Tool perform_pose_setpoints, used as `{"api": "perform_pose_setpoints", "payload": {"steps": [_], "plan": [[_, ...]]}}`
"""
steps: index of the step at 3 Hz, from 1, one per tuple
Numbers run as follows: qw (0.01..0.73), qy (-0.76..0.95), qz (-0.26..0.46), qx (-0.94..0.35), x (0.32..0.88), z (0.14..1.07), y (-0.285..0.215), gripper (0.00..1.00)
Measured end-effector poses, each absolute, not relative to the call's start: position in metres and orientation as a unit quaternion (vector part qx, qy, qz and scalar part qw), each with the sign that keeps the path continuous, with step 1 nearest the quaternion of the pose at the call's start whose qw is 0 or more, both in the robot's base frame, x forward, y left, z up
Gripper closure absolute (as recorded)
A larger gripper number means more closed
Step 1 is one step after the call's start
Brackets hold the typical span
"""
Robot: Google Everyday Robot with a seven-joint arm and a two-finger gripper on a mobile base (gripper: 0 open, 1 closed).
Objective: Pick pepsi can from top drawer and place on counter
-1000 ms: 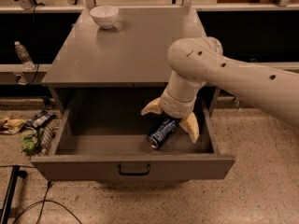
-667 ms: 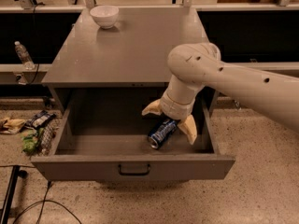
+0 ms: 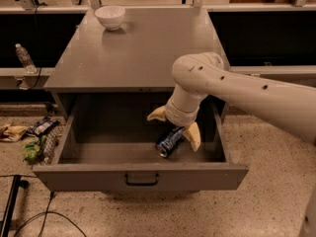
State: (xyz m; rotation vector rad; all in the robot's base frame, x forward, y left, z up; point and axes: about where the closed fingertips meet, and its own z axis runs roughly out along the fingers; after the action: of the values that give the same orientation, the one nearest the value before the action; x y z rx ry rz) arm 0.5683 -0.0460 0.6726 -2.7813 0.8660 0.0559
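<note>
The pepsi can [image 3: 169, 142], dark blue with a silver end, lies tilted on the floor of the open top drawer [image 3: 140, 173], right of centre. My gripper [image 3: 174, 125] reaches down into the drawer from the right and sits right over the can's upper end. Its two yellowish fingers [image 3: 192, 135] are spread apart, one on each side of the can. The can rests on the drawer floor. The grey counter [image 3: 143, 48] lies directly above the drawer.
A white bowl [image 3: 110, 17] stands at the counter's back left. A clear water bottle [image 3: 23, 57] stands on a ledge to the left. Wrappers and litter [image 3: 34, 137] lie on the speckled floor left of the drawer. Black cables [image 3: 29, 216] run at bottom left.
My arm has shifted slightly left, and the right finger now sits closer to the can. The can has not moved.
</note>
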Motion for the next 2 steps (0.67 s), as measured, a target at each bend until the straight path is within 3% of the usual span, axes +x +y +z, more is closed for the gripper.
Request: {"api": "perform_pose_setpoints", "payload": {"steps": [2], "plan": [[0.098,0.34,0.03,-0.935,0.575,0.636,-0.042,0.19]]}}
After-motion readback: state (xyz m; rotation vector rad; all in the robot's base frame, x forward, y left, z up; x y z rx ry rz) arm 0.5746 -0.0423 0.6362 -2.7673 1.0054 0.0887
